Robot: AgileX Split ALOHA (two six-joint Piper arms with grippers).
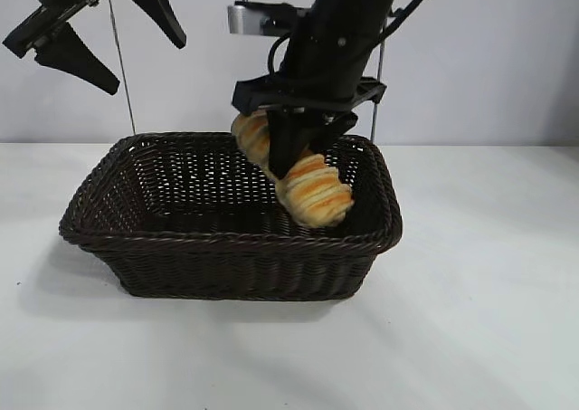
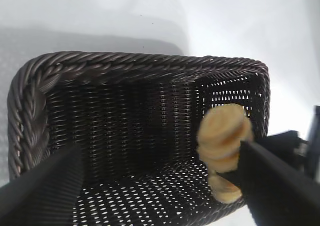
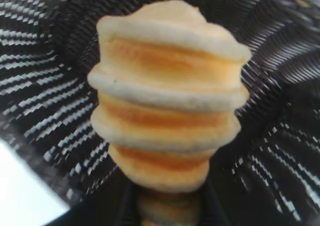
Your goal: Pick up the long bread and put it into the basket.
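One long bread (image 1: 310, 186) clamped in the right pincer (image 1: 291, 152), tilted, hanging inside the basket (image 1: 226, 247); left pincer (image 1: 99, 30) raised, spread wide.

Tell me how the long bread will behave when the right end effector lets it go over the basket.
Held mid-length by the right end effector, the long bread juts out without sagging, so probably stiff. Its rounded ridges suggest it may roll slightly; the basket walls should contain it. Left end effector idles above.
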